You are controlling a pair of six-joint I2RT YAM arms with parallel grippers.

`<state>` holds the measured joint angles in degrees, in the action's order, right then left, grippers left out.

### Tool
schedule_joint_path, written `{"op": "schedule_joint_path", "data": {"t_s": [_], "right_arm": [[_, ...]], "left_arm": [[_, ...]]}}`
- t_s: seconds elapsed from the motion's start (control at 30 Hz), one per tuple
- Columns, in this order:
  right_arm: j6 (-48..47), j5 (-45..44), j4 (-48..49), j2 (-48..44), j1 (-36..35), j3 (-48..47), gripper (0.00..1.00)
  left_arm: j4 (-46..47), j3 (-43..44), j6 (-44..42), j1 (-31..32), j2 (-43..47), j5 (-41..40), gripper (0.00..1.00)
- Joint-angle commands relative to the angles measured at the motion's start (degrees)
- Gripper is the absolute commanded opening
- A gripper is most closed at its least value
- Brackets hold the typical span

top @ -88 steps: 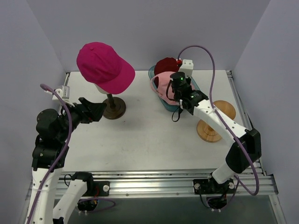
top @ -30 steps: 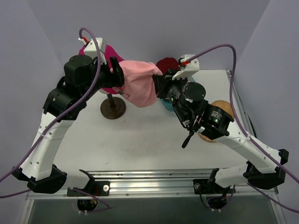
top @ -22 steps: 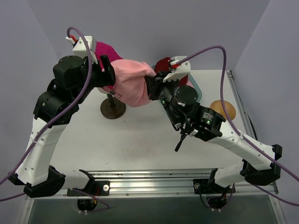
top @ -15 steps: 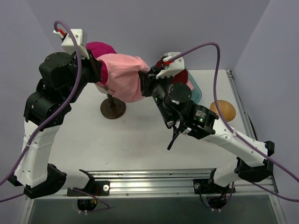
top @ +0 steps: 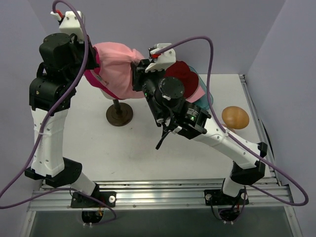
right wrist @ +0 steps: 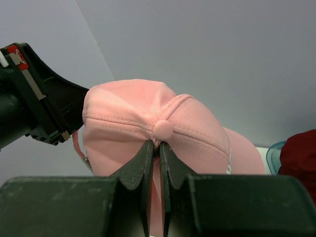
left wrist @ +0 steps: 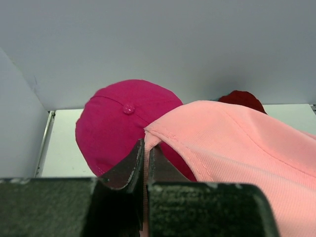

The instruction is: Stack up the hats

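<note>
Slippage is the main risk: the pink cap [top: 116,66] hangs in the air between two thin pinches. The left gripper [left wrist: 144,148] is pressed together on the cap's rim edge, and the right gripper [right wrist: 157,145] pinches the crown fabric just under the top button. If the arms draw apart or move out of step, the cloth could pull free of one pinch and the cap would swing from the other. The cap is high at the back left, just above and partly over the magenta cap [left wrist: 123,123] on its stand [top: 118,114] — a low pass could catch that crown and drag it askew.

Its long axis runs left to right between the grippers, with the button end toward the right arm and the open end toward the left arm. The opening faces sideways, not down; lowered like this, I judge it would land crooked. Where its peak points I cannot tell.
</note>
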<state>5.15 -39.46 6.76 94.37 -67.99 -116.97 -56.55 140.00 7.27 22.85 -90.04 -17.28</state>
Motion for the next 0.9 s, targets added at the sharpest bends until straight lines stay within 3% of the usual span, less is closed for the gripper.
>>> {"op": "schedule_joint_path", "data": {"t_s": [0.0, 0.3, 0.67, 0.8, 0.83, 0.87], "right_arm": [[-3.3, 0.3, 3.5, 3.2, -0.6, -6.2, 0.0], [-9.2, -1.2, 6.3, 13.6, 0.0, -15.9, 0.0], [-12.1, 1.3, 13.4, 20.2, 4.0, -19.6, 0.0], [-7.9, 6.1, 10.9, 22.3, 7.7, -23.3, 0.0], [-7.5, 6.8, 10.8, 22.4, 8.1, -23.4, 0.03], [-7.6, 9.5, 10.4, 22.6, 8.8, -22.9, 0.18]], "left_arm": [[-0.1, 4.1, -1.5, -4.2, -2.2, 3.2, 0.02], [1.4, 7.7, 2.7, -17.0, -7.3, 14.2, 0.02], [7.5, 10.6, 6.4, -22.5, -12.8, 20.4, 0.02], [10.7, 10.6, 9.3, -26.1, -14.9, 22.6, 0.02], [10.7, 10.6, 9.8, -26.6, -15.7, 22.7, 0.02], [10.8, 10.6, 10.3, -27.1, -17.5, 23.7, 0.02]]}}
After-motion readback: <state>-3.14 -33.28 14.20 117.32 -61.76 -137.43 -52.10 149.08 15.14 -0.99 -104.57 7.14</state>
